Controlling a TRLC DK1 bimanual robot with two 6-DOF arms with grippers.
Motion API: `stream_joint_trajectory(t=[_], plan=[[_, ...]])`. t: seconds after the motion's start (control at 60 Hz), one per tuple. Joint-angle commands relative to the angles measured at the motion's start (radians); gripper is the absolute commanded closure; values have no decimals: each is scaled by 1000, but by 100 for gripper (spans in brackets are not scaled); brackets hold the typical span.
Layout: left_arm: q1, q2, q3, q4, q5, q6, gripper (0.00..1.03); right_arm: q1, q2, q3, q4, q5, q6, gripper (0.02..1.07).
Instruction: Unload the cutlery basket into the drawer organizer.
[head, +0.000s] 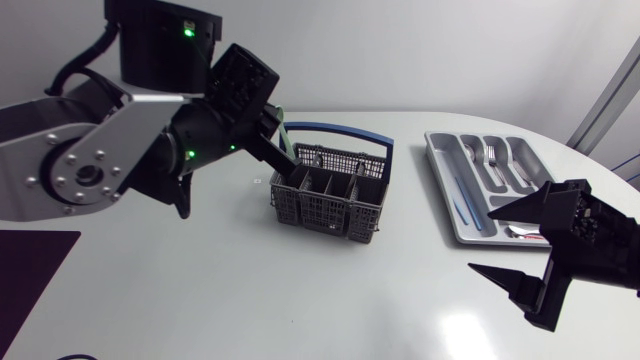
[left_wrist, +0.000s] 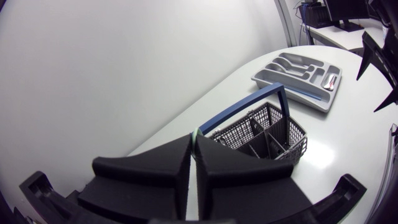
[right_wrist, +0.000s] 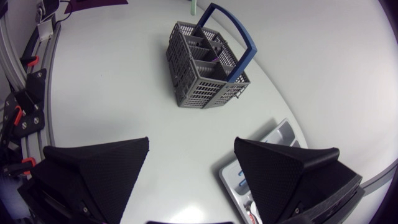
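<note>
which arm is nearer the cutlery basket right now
Left. The left arm has its jaws at the cutlery basket's back edge, shut on a thin green utensil. The right arm is well off to the side, beside the drawer organizer, jaws open.

A grey mesh cutlery basket (head: 328, 200) with a blue hoop handle (head: 340, 130) stands upright mid-table. A slim pale-green utensil (head: 285, 136) is pinched in the left gripper (left_wrist: 194, 149) above it. The grey drawer organizer (head: 441, 182), holding forks (head: 490, 155), lies well apart.
</note>
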Motion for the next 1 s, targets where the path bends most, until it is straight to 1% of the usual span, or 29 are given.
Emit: stream_joint_trajectory(t=[0.0,0.017,0.05,0.117,0.167,0.233,0.283,0.35,0.4,0.467,0.55,0.583,0.65,0.8,0.85,0.983], plan=[[-12,-33,58,-61,12,-70,100,28,-3,23,-12,1,100,8],[-12,-34,59,-66,13,-73,100,34,-3,27,-12,1,108,8],[-10,-36,87,-121,49,-127,100,60,-3,42,-10,1,147,8],[-4,-31,125,-194,116,-211,100,106,3,71,-7,11,221,9],[-2,-17,156,-243,165,-273,100,141,15,97,-1,14,287,12],[-4,4,179,-285,217,-328,100,187,35,123,11,23,353,12],[-4,21,191,-306,256,-365,100,224,54,137,33,32,399,13],[-4,53,214,-339,320,-423,100,279,86,149,74,52,459,16],[-2,78,230,-360,368,-461,100,324,118,162,102,72,502,16],[7,107,253,-386,437,-507,100,382,180,186,131,96,543,16],[19,142,279,-411,503,-546,100,431,239,220,160,127,574,17],[24,156,288,-421,526,-560,100,445,264,235,169,136,582,19],[31,180,308,-441,556,-575,100,453,315,263,191,138,592,25],[53,222,342,-470,631,-606,100,471,420,318,224,138,614,25],[56,225,346,-474,639,-607,100,483,446,335,237,138,624,32],[56,236,359,-480,650,-615,100,510,500,376,240,139,643,43]])
